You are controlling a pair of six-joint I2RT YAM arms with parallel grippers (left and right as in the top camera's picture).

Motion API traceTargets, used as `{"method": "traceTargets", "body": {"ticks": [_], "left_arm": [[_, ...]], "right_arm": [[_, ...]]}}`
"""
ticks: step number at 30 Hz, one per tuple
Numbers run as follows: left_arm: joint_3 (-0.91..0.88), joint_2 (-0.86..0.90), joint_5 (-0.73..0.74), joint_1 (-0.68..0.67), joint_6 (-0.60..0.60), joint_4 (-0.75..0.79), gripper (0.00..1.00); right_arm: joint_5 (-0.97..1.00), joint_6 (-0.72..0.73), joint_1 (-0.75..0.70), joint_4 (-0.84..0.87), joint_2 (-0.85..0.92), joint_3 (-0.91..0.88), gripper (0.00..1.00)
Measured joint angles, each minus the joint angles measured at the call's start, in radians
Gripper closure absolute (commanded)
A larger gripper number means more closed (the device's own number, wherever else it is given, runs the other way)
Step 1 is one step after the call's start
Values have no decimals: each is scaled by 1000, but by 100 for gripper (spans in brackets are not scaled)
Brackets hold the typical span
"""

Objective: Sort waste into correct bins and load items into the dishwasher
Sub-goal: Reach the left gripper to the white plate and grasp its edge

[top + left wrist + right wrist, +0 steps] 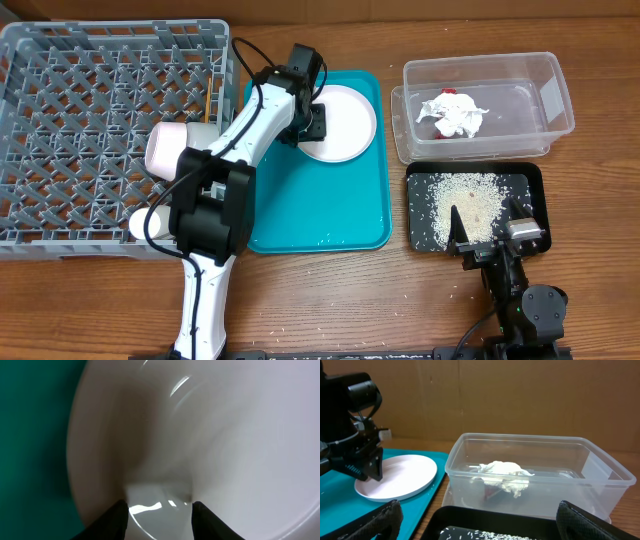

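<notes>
The pale pink plate (350, 125) (225, 435) (400, 477) lies flat on the teal tray (330, 215). My left gripper (308, 125) (159, 505) (370, 472) is down at the plate's left rim, open, its two dark fingers apart over the plate. A pink bowl (168, 148) and a white cup (145, 222) sit in the grey dishwasher rack (60, 100). White tissue (455, 115) (502, 472) and a red wrapper (492, 491) lie in the clear tub (480, 65). Rice (465, 205) covers the black tray (535, 175). My right gripper (488, 235) (479, 506) hangs wide open at that tray's near edge, holding nothing.
The left arm reaches from the table's front edge across the rack's right side to the teal tray. A few rice grains are scattered on the wooden table near the front. The clear tub and black tray stand close together at the right.
</notes>
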Motion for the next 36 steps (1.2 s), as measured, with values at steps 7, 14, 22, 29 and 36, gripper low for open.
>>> {"method": "traceTargets", "body": {"ticks": [7,14,22,29,36], "left_arm": [[0,7,1,0,-3,-18,59],[24,0,-2,0,-4,-109,44],[56,-117,-95,23,-3,-148,44],[24,-72,-119,58,-4,-152,54],[14,-18,-63,77,11,-131,62]], "right_arm": [[0,0,0,0,0,0,0],[0,0,0,0,0,0,0],[0,0,0,0,0,0,0],[0,0,0,0,0,0,0],[0,0,0,0,0,0,0]]}}
